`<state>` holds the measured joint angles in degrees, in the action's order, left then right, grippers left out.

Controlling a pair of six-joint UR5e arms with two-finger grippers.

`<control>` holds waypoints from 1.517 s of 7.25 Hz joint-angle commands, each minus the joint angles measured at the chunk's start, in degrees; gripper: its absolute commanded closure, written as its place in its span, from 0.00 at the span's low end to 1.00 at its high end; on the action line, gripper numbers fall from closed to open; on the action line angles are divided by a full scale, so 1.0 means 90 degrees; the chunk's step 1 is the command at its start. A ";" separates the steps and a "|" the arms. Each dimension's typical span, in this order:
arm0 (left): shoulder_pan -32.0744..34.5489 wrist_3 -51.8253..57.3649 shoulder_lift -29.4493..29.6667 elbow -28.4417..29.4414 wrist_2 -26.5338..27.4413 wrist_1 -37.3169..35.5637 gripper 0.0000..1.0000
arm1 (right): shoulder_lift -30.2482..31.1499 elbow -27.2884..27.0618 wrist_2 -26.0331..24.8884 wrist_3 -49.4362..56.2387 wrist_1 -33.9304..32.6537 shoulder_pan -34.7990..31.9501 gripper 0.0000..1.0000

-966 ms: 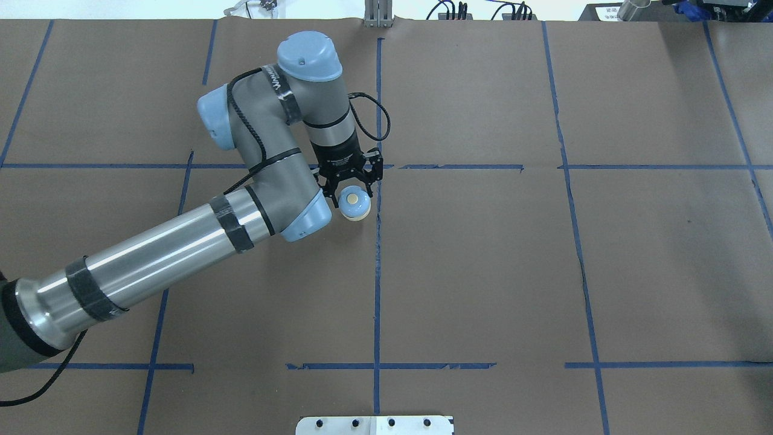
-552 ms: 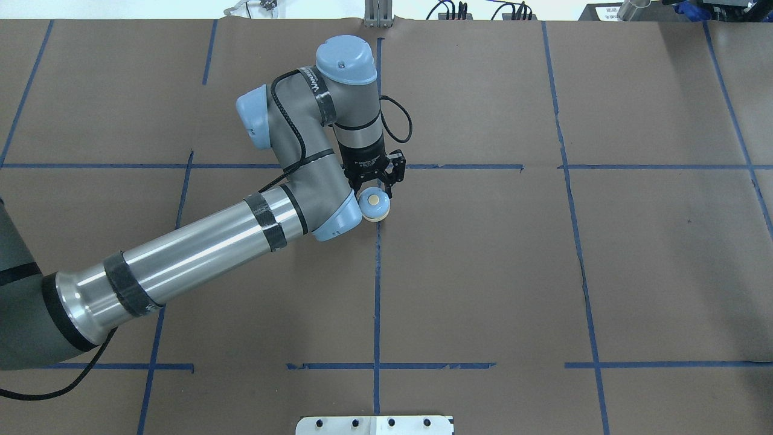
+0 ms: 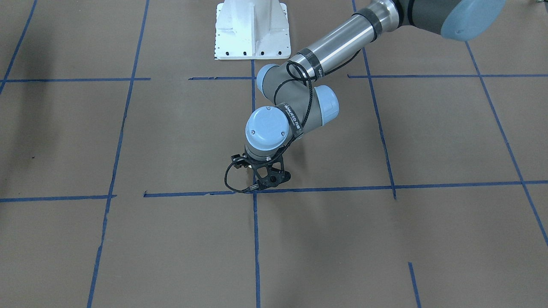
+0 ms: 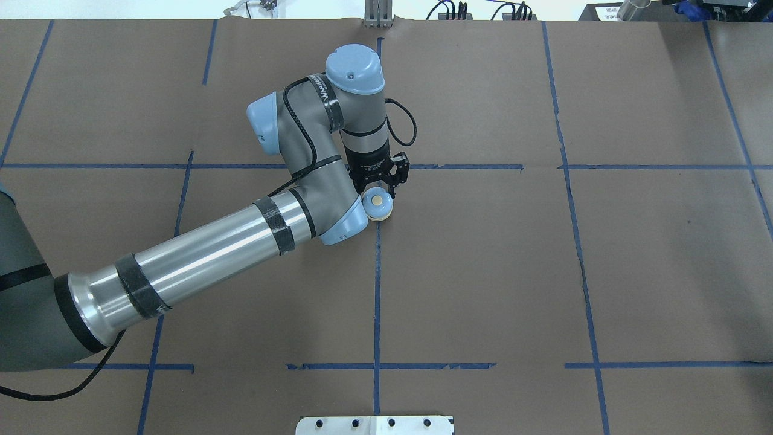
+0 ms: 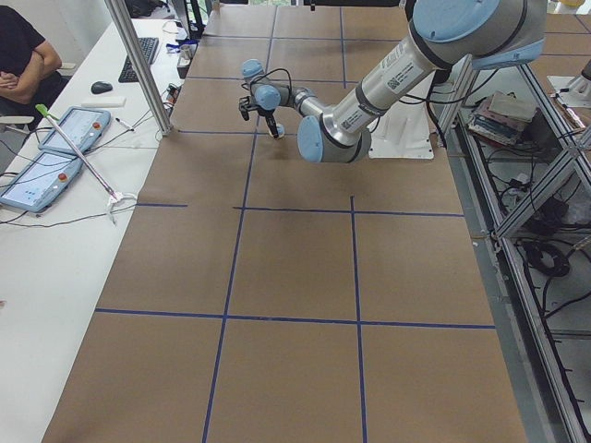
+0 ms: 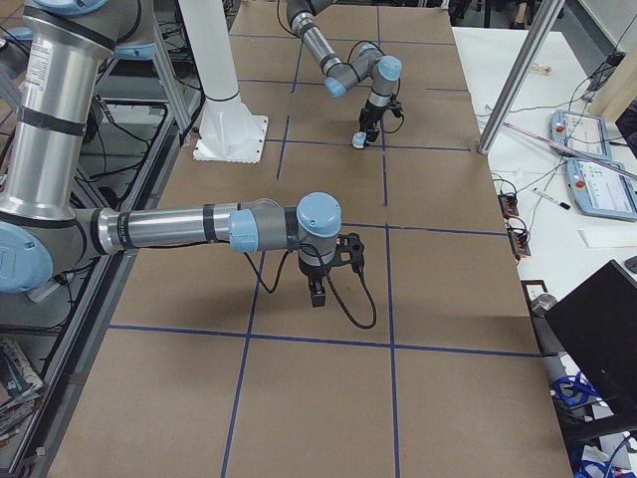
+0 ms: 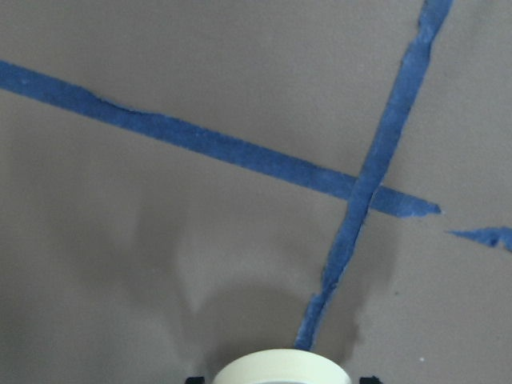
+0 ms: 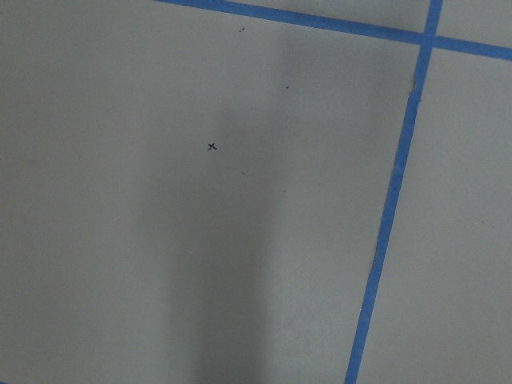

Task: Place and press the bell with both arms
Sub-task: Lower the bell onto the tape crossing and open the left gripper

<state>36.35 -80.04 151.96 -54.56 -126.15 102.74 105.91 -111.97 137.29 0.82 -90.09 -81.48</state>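
**Inspector:** Left tool, condition?

**Assistant:** The left tool points straight down at the desk. Its jaws are opening to let go of the bell. In the left wrist view a black fingertip shows at either side of the bell's cream rim.

**Inspector:** Bell, position?

**Assistant:** It sits between that tool's fingers, directly beneath the tool's body. It is upright, with the cream button uppermost. No view shows whether its base touches the desk or hangs just clear of it.

**Inspector:** Surroundings?

**Assistant:** A crossing of blue tape lines lies on the desk just ahead of the tool, and one line runs up to the bell's rim. In the front-facing view the wrist and tool hide the bell.

**Inspector:** Left arm?

**Assistant:** The left arm reaches in across the desk, its wrist bent so that the tool hangs vertical.

**Inspector:** Right tool?

**Assistant:** The right tool appears only in the right side view, on the right arm. It points down, some way above the desk, well apart from the left tool and the bell. Its wrist camera takes in the desk cover and tape lines. How far it is open cannot be told, but it holds nothing.
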 commanded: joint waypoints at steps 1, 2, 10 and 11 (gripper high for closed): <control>0.0207 -0.0003 0.0107 -0.0060 0.0032 0.0165 0.00 | -0.0039 0.0000 0.0000 -0.0004 0.0000 0.0000 0.00; 0.0624 -0.0032 0.0089 -0.0516 -0.0035 0.0215 0.00 | -0.0107 -0.0010 0.0010 -0.0042 0.0000 0.0010 0.00; 0.2130 0.2452 -0.5130 -0.5927 -0.0270 0.0196 0.00 | -0.3978 0.0135 -0.1750 -0.7475 0.1485 0.4102 0.06; 0.2287 0.2845 -0.5639 -0.6162 -0.0280 0.0196 0.00 | -0.4777 0.0688 -0.2435 -0.8412 0.1484 0.4692 0.28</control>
<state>55.12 -59.68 107.36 -106.64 -128.59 104.49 70.95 -109.98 122.94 -64.80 -76.56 -46.84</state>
